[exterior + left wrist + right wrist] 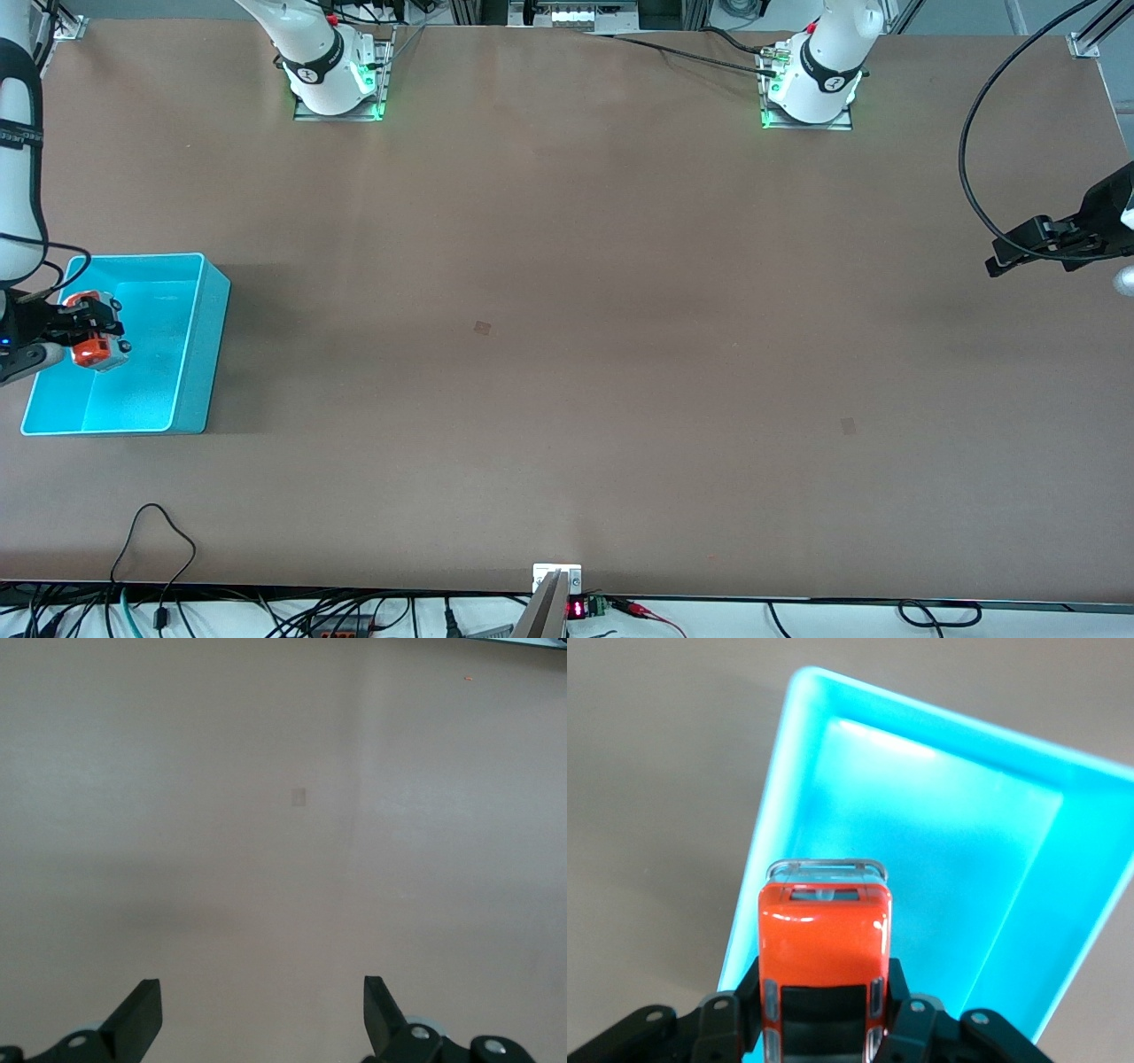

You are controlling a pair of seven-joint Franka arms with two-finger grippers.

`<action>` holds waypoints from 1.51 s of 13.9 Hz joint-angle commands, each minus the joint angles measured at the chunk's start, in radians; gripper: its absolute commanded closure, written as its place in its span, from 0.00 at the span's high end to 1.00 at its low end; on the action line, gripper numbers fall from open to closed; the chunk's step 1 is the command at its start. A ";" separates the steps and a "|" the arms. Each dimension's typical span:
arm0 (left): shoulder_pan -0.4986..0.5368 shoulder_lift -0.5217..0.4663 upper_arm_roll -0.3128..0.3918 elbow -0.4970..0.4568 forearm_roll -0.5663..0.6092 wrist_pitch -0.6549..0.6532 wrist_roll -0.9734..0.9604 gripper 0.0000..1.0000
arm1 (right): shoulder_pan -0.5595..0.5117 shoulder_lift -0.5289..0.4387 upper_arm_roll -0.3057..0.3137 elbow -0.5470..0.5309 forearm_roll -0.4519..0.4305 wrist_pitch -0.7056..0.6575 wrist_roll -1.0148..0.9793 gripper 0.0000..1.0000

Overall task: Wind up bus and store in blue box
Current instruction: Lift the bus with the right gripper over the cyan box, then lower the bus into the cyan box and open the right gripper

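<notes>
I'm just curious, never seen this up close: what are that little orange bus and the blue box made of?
The bus, held in the shut right gripper over the box, looks like glossy painted plastic or metal; light glints on its orange body. The blue box seems thin, smooth, slightly see-through plastic; its walls glow where lit.

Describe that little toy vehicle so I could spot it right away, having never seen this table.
Start at the big turquoise blue box at the right arm's end of the brown table. Over its open inside hangs the right end effector, shut on the bus. It is the only orange-red thing around, small with silver-grey bumpers.
</notes>
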 commanded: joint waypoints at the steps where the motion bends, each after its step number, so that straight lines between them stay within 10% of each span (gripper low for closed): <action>1: -0.008 0.001 0.006 0.014 0.009 0.005 0.015 1.00 | -0.013 0.059 -0.001 0.016 -0.016 -0.008 0.175 0.00; 13: 0.000 -0.001 0.000 0.011 0.008 -0.014 0.028 1.00 | -0.047 0.228 -0.001 0.009 -0.068 0.074 0.374 0.11; 18: 0.001 0.002 0.006 0.008 0.008 -0.008 0.027 1.00 | -0.044 0.253 -0.001 0.009 -0.115 0.130 0.342 0.40; 19: 0.001 0.002 0.004 0.008 0.008 -0.008 0.027 1.00 | -0.046 0.253 0.000 0.009 -0.115 0.137 0.326 0.56; 20: 0.000 0.002 0.004 0.008 0.008 -0.009 0.027 1.00 | -0.046 0.256 -0.001 0.009 -0.114 0.138 0.319 0.98; 21: 0.000 0.002 0.004 0.009 0.008 -0.009 0.027 1.00 | -0.044 0.257 -0.001 0.009 -0.115 0.140 0.317 1.00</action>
